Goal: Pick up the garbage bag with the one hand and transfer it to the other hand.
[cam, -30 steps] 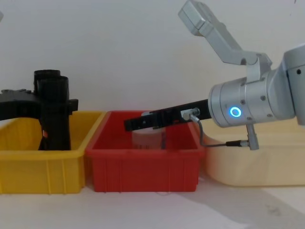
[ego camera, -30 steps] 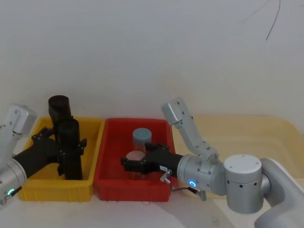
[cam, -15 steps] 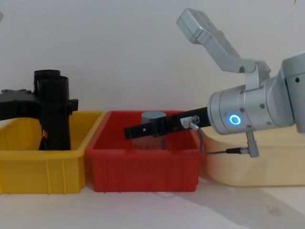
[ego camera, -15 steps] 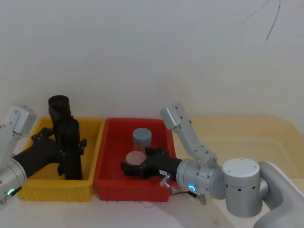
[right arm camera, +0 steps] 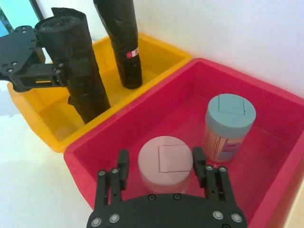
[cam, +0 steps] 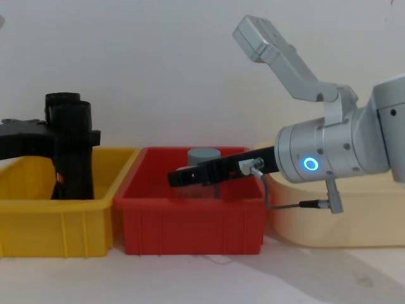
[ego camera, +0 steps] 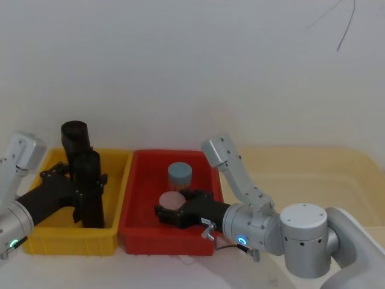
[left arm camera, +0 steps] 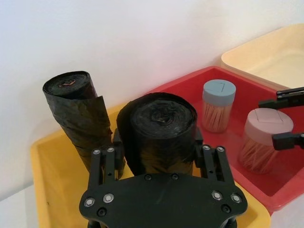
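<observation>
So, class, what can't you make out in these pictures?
- Bases of the near roll and the labelled roll: chest view, behind the yellow bin's wall.
- Label text: right wrist view, too small.
- Pink jar: chest view, largely hidden behind the right gripper and the red bin's wall.
- Left arm's upper part: head view, cut off by the left edge.

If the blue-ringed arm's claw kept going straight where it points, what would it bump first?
Most likely the pink-lidded jar: it stands between the right gripper's open fingers, in the red bin. Depth is unclear.
</observation>
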